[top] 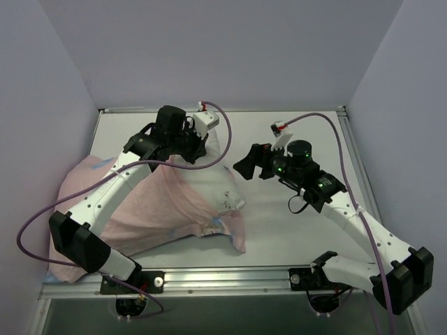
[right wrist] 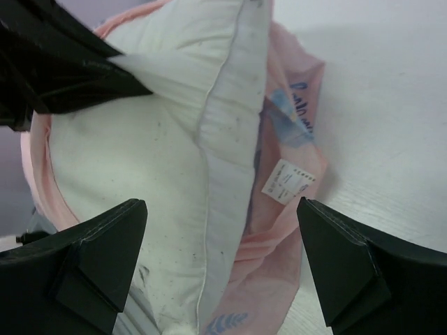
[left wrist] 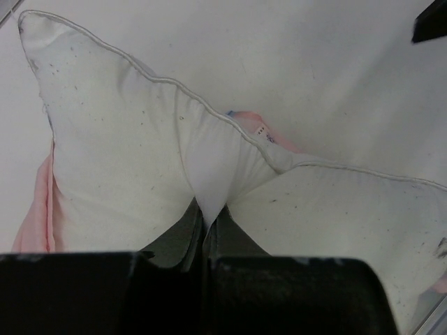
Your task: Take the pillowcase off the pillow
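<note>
A thin fabric pillowcase, pale pink side out, lies bunched on the left of the white table, its mouth round the plump white stuffed pillow. The left gripper is clamped on a fold of the pillow's edge. Just right of the pillow, the right gripper hangs wide apart, holding nothing.

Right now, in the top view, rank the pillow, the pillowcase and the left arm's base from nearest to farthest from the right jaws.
1. The pillow, just left of the right gripper, whose jaws stand open.
2. The pillowcase, pink side out, farther left and lower in the view.
3. The left arm's base, at the bottom left of the view.
</note>
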Tool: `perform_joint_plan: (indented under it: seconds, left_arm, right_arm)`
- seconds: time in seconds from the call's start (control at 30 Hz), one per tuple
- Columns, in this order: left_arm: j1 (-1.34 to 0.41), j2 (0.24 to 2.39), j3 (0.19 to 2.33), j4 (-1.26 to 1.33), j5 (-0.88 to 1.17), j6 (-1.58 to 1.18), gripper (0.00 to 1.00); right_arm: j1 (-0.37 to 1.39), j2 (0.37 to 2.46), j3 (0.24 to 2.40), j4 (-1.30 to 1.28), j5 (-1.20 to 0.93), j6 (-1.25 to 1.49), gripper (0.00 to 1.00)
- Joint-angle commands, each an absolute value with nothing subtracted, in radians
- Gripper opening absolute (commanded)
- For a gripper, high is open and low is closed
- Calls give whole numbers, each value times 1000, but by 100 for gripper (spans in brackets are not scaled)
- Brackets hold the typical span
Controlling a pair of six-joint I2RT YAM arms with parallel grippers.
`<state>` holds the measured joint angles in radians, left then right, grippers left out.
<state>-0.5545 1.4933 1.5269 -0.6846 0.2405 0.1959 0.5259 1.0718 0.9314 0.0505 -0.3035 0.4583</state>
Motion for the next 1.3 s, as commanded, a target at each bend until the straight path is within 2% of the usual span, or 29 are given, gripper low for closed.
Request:
perform_joint_plan:
  seconds: [0.0, 0.2, 0.47, 0.53, 0.6, 0.63, 0.67, 0.7, 0.73, 0.9, 1.03, 1.07, 1.17, 1.2, 1.27]
  left_arm:
    - [-557, 1465, 1595, -598, 287, 204, 2]
    - [-555, 1454, 1586, -601, 293, 209, 2]
    - [-554, 1466, 1605, -607, 350, 203, 2]
    - [-555, 1473, 1621, -612, 376, 196, 2]
    - [-555, 1483, 1637, -632, 423, 201, 2]
    - [-555, 1489, 1652, -644, 439, 210, 2]
    - [-555, 1502, 1660, -659, 448, 233, 3]
    - [-555, 1509, 1670, -707, 456, 244, 26]
    - [-552, 1517, 1696, -739, 454, 259, 93]
    - [-468, 1491, 1775, -1044, 407, 374, 94]
    - [-202, 1369, 1752, -1253, 330, 469, 94]
    - [-72, 1292, 1712, -1281, 310, 545, 94]
    - [128, 1143, 1479, -1362, 172, 719, 94]
    - [153, 1111, 1341, -1362, 132, 751, 94]
    - [192, 1039, 1211, -1303, 51, 813, 94]
  right_arm:
    - [596, 1155, 905, 127, -431, 411, 95]
    - [718, 1249, 888, 319, -460, 429, 100]
    - [776, 1360, 814, 503, -535, 497, 100]
    - [805, 1419, 819, 541, -517, 508, 95]
    - [816, 1465, 827, 583, -538, 538, 73]
    - [821, 1507, 844, 591, -548, 551, 59]
    - [822, 1523, 850, 603, -551, 564, 29]
    - [822, 1535, 851, 626, -551, 590, 13]
    - [821, 1546, 848, 638, -542, 603, 0]
    - [756, 1534, 802, 693, -500, 702, 0]
    - [670, 1511, 716, 813, -515, 840, 0]
    - [654, 1508, 706, 821, -505, 847, 0]
    - [652, 1494, 692, 804, -477, 850, 0]
    - [649, 1488, 687, 801, -476, 851, 0]
    - [649, 1477, 677, 799, -465, 859, 0]
